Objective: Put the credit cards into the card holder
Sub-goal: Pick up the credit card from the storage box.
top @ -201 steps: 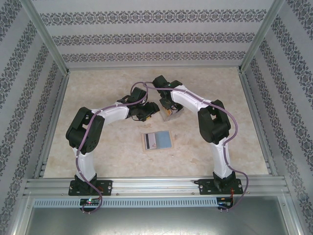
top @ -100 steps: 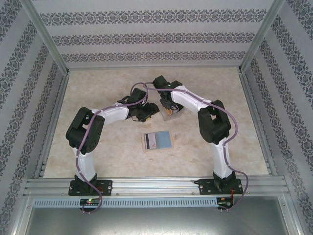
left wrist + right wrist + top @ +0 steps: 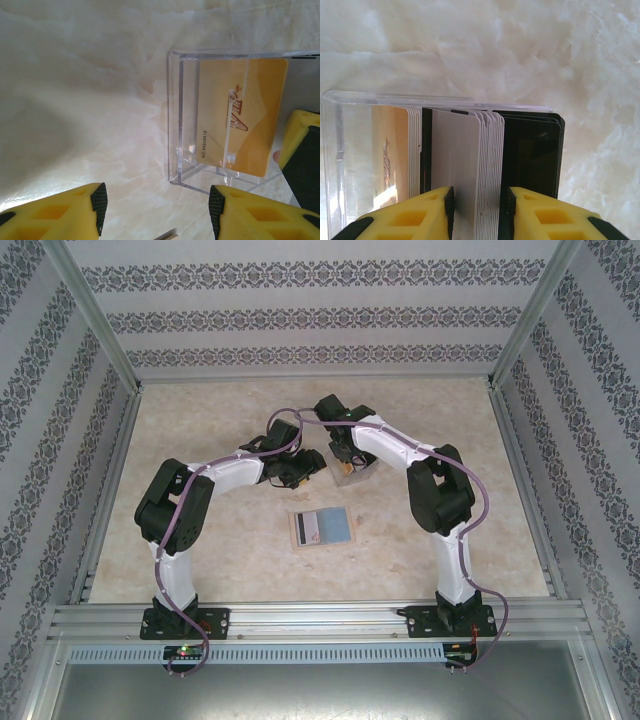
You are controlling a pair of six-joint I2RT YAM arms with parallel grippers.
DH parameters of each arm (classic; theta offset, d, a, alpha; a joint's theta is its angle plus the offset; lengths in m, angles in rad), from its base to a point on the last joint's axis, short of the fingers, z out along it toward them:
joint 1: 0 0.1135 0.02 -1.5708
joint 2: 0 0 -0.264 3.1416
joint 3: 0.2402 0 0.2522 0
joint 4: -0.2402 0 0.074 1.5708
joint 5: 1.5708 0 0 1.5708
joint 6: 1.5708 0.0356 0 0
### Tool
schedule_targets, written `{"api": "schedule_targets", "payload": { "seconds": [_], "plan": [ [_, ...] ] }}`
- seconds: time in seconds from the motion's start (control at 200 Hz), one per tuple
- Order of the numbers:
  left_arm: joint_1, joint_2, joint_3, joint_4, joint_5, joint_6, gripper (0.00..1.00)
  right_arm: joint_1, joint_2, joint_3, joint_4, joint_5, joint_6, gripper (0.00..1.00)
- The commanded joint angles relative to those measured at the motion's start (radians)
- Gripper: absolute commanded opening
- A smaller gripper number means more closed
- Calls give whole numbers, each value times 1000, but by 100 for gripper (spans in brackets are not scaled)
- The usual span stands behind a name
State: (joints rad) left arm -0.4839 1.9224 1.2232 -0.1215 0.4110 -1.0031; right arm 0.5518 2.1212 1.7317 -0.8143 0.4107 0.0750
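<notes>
Almost nothing has moved since a moment ago; the right arm (image 3: pixel 440 498) has only slid a tiny bit. On the desk (image 3: pixel 200 420) it and the left arm (image 3: pixel 190 502) both bend in toward a clear box (image 3: pixel 174 120) out in the middle. The card holder (image 3: pixel 322 528) lies flat and open, well apart from the box, on the side nearer the arm bases. Inside the box the cards stand on edge, packed side by side: an orange card (image 3: pixel 245 110), white cards (image 3: pixel 465 170) and black cards (image 3: pixel 532 155). The right jaws reach down from above and are still part open around the white cards. The left jaws are spread wide with nothing in them, just beside the box. I think the bunch must go straight up first, since the box walls and the black cards hug it.
</notes>
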Motion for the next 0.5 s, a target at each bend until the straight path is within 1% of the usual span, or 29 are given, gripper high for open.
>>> {"api": "schedule_targets", "payload": {
  "seconds": [0.0, 0.495],
  "plan": [
    [11, -17, -7, 22, 3, -11, 58, -13, -46, -14, -4, 28, 8, 33],
    [11, -11, -1, 22, 12, -13, 58, -20, -60, -21, -1, 26, 22, 31]
  ]
}}
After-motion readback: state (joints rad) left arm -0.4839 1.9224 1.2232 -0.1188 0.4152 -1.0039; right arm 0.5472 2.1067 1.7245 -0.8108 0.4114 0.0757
